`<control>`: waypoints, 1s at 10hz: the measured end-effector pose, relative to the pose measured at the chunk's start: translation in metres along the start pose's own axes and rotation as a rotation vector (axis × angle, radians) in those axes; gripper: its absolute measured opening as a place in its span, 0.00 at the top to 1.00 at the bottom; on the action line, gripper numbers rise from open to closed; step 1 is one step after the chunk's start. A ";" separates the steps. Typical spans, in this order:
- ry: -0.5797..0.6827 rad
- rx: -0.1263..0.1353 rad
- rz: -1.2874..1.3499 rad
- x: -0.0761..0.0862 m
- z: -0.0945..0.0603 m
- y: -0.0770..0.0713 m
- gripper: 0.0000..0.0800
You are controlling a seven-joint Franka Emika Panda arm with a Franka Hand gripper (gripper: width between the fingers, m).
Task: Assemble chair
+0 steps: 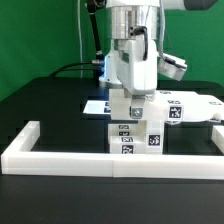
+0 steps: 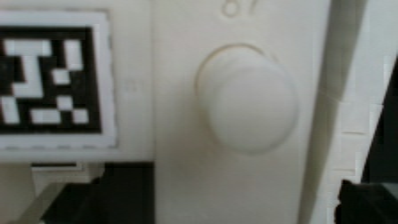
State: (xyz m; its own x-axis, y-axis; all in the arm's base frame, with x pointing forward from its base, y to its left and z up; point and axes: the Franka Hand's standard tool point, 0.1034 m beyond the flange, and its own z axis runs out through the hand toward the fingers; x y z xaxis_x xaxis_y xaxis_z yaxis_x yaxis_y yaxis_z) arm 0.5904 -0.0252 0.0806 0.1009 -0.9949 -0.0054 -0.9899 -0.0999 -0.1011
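white chair point(image 1: 135, 133) parts stand stacked against the front rail point(image 1: 60, 152), mid black table point(image 1: 40, 110), tags facing the exterior camera. a second tagged slab point(image 1: 188, 108) lies just behind, toward the exterior view's right, close to the stack; contact unclear. gripper point(image 1: 133, 100) sits low on the stack's top.

fingers: cannot tell whether clenched or released. the hand's body hides them outside, and the wrist view shows none, only a white face very near, with a round knob point(image 2: 244, 97) and a tag point(image 2: 43, 82) beside it.

risks, as judged:
- a loose or off-centre hold would let the top part twist as it is pressed, so the joint jams.
- pressing out of line with the knob could tip the stack.
- the rail braces one side only, so a sideways shove would slide the stack toward the slab.
- the wrist picture is blurred and too close, so there is little to align on.
- pulling away from a half-seated part may drag it off again.
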 end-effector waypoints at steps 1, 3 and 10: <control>-0.001 0.004 0.000 0.000 -0.002 -0.001 0.19; -0.001 0.008 0.001 0.000 -0.004 -0.002 0.19; -0.081 0.031 0.023 -0.021 -0.055 0.003 0.19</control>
State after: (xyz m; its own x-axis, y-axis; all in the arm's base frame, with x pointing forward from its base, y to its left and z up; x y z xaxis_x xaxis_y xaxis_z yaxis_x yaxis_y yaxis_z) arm 0.5802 -0.0053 0.1347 0.0870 -0.9923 -0.0886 -0.9886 -0.0750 -0.1306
